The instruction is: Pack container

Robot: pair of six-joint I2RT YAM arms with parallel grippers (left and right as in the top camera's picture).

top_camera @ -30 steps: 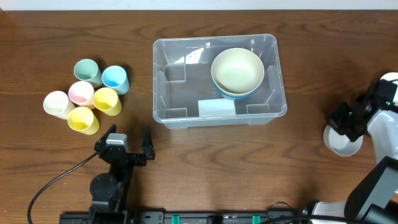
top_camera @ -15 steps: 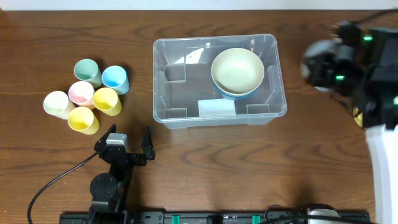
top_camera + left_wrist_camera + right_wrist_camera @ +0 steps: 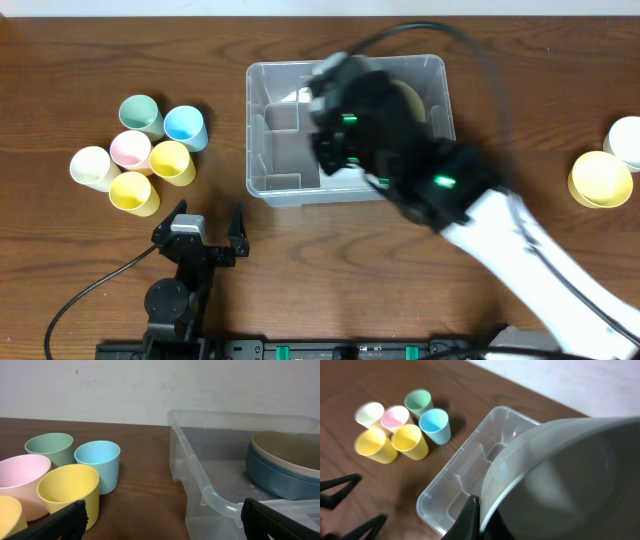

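My right gripper (image 3: 477, 520) is clamped, as it seems, on the rim of a pale bowl (image 3: 560, 475), above the clear container (image 3: 262, 150) in the middle of the table (image 3: 60, 60). My left gripper (image 3: 210, 212) rests near the front edge, fingers apart.

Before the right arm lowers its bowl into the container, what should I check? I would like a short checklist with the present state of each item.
1. Grip on the pale bowl by the right end effector: ok, the rim sits between its fingers.
2. Arm above the container: ok, the overhead view shows it over the bin.
3. Held bowl lined up with the cream bowl stacked in the blue bowl: cannot tell, the overhead view is blurred there.
4. The left end effector away from the container: ok, open, apart from the bin.
5. The cups out of the path: ok, grouped to the left of the container.
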